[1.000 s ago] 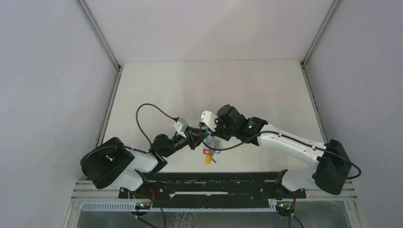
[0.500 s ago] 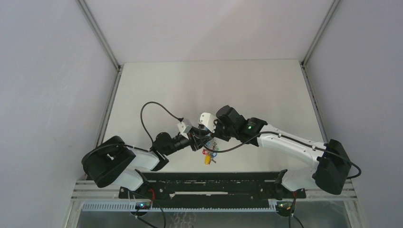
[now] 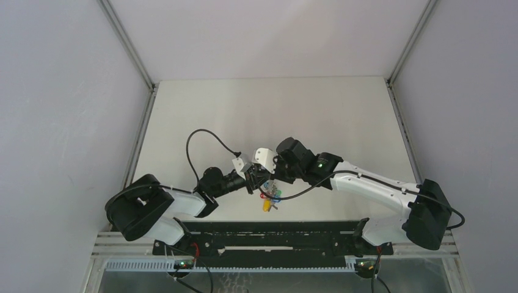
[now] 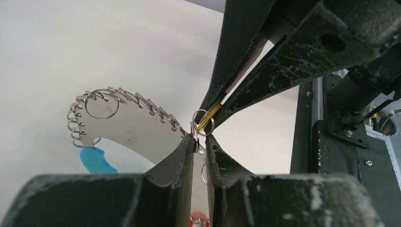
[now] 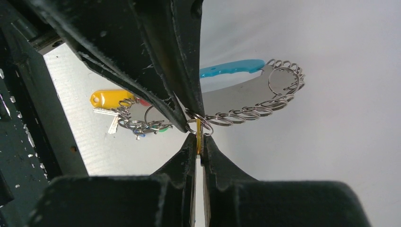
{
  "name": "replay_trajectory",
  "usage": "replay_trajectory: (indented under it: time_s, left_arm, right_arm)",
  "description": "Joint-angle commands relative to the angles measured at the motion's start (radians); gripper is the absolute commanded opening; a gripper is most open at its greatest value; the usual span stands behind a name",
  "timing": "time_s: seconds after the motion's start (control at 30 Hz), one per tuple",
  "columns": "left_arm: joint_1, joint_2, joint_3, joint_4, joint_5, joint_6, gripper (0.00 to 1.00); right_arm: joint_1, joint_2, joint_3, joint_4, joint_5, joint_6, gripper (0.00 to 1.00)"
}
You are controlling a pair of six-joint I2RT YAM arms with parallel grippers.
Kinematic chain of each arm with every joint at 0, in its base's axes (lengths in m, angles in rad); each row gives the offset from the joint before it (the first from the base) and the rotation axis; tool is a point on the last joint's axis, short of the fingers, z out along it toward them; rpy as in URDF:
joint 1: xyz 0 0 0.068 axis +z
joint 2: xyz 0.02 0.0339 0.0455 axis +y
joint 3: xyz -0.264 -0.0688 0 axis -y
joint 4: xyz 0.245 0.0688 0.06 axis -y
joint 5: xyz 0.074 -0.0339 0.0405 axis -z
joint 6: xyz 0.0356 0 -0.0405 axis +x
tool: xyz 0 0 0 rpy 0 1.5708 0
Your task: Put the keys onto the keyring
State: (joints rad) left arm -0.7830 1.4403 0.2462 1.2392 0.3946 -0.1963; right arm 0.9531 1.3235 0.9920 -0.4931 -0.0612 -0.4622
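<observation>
left fingers point(image 4: 177, 161) nearly closed, gripping keyring point(image 4: 127, 124), right fingers point(image 5: 182, 163) pinched shut on thin gold strip point(image 5: 198, 136), yellow key point(image 5: 109, 99) dangling

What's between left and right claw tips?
One small split ring on the keyring edge; left claw and right claw meet there. Both wrist views.

Pale tabletop point(image 3: 269, 110) between 3 plain grey walls point(image 3: 262, 36), 2 metal corner posts point(image 3: 125, 43)

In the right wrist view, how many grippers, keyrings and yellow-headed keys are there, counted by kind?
grippers: 2 (left gripper, right gripper)
keyring: 1
yellow-headed key: 1
total: 4
</observation>
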Motion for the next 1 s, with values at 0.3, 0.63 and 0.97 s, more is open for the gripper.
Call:
replay_trajectory:
  time_s: [0.3, 0.63, 0.97]
  left_arm:
    - [0.004, -0.011, 0.033, 0.018, -0.001, 0.036, 0.00]
    - [0.004, -0.028, 0.009, 0.032, -0.085, 0.003, 0.00]
    - [0.004, -0.006, -0.001, 0.069, -0.108, -0.025, 0.00]
  right_arm:
    - [0.011, -0.059, 0.050, -0.008, 0.024, -0.004, 0.00]
    - [-0.053, -0.072, -0.017, -0.031, 0.046, 0.066, 0.00]
    - [-0.090, -0.024, -0.096, 0.043, -0.015, 0.097, 0.00]
